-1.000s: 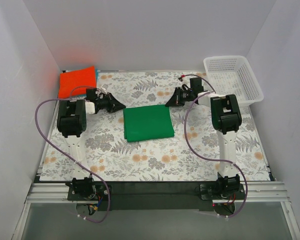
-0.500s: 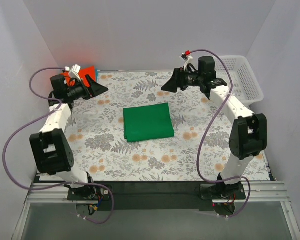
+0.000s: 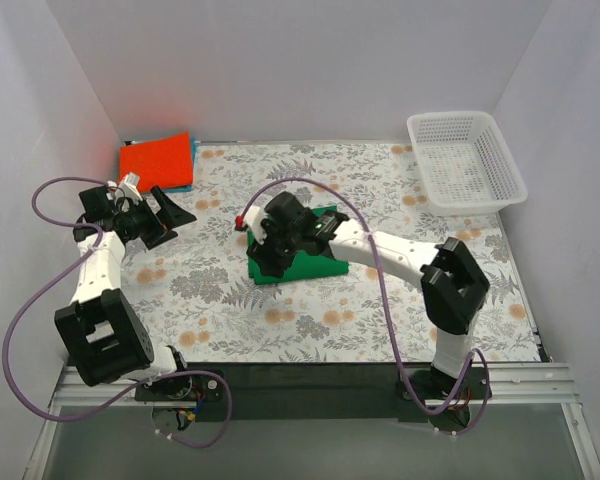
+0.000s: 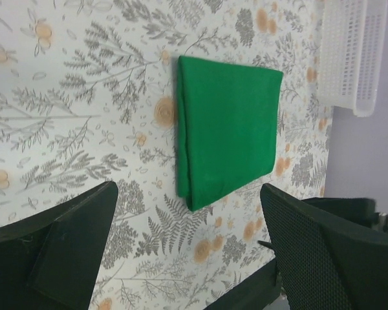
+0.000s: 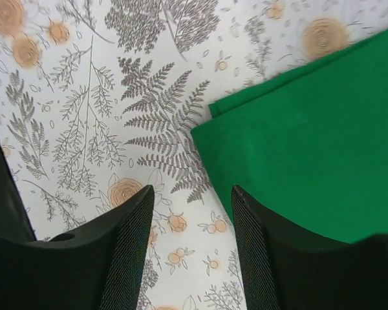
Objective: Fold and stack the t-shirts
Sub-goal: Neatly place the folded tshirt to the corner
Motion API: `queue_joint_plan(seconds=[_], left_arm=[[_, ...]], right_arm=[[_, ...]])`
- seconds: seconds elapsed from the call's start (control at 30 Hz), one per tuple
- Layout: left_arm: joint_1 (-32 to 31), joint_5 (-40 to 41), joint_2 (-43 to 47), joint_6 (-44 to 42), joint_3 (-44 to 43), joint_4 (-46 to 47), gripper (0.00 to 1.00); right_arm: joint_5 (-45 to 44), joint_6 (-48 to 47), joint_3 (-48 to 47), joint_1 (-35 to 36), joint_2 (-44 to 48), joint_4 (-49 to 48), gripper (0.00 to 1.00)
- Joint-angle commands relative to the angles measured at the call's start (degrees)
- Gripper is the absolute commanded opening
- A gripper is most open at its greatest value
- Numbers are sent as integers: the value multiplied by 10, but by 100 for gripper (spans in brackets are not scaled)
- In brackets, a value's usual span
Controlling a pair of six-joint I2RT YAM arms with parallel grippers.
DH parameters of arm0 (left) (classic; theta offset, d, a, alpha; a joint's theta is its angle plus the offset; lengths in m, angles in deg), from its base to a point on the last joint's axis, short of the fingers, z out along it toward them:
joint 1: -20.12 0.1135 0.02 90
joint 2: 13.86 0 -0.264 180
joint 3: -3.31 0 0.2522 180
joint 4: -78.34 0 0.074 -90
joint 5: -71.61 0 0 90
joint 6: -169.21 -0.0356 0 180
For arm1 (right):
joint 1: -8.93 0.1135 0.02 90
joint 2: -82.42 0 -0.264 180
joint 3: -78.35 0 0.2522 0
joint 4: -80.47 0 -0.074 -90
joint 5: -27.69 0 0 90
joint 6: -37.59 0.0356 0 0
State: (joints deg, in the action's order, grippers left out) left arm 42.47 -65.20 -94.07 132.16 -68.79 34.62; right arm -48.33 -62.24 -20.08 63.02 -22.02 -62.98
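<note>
A folded green t-shirt (image 5: 310,148) lies on the floral-patterned desk (image 5: 84,97), its corner just beyond the right tool (image 5: 191,192), whose jaws stand apart.

My left arm (image 3: 88,275) stands folded up by the table's (image 3: 310,335) left edge, wrist turned inward. The left gripper (image 3: 168,214) points toward the middle, jaws spread wide and empty. My right arm (image 3: 400,255) stretches across to the table's centre, wrist tipped down. The right gripper (image 3: 263,262) has its jaws partly parted and grips nothing.
</note>
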Motion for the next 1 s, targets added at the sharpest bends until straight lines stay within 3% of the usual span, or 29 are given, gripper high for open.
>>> queue_joint_plan(seconds=[0.0,0.3,0.9,0.97], left_arm=[[0,39,60,9,27,-21,93],[0,86,72,51,79,13,94],[-1,106,103,80,156,60,95],[-1,101,107,81,161,65,95]], right_arm=[[-110,-54,-40,42,-44,36,57],[-155,-57,-102,98,-139,52,52],[-144,-40,-120,77,-204,51,44],[-128,-39,-123,67,-203,51,29]])
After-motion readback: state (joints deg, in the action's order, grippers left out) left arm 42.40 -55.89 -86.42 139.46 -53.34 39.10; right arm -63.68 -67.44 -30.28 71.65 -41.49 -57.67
